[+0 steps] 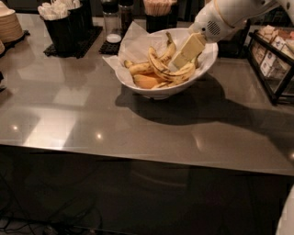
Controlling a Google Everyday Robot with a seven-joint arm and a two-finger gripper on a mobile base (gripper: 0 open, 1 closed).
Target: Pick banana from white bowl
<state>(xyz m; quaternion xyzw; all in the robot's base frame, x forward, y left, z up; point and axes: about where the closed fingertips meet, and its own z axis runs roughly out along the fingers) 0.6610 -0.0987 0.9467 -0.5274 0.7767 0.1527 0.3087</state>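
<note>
So over on the far left a stack of tan round disposable plates (9, 26) is sitting at the edge of the glossy grey-brown tabletop (138, 133). Next to it a black square holder stuffed with white plastic utensils (62, 20) is standing on a black mat, and a clear glass shaker (110, 20) is standing just right of that.

Middle of the shot: the wide glossy white bowl (158, 92) is sitting toward the back of the table, lined with crumpled white paper (138, 43) that's sticking up over its left rim. A few spotted yellow bananas (177, 73) are lying inside it, curving across each other, with something orange (147, 81) tucked under them. Behind the bowl, a dark cup of wooden stir sticks (158, 11) is standing.

The cream-coloured gripper (178, 60) is reaching down over the right half of the bowl from the white arm (229, 13) and is right by the top bananas. I honestly can't tell if it's clamping one or not.

Far right, a black wire rack of small packets (273, 62) is sitting.
</note>
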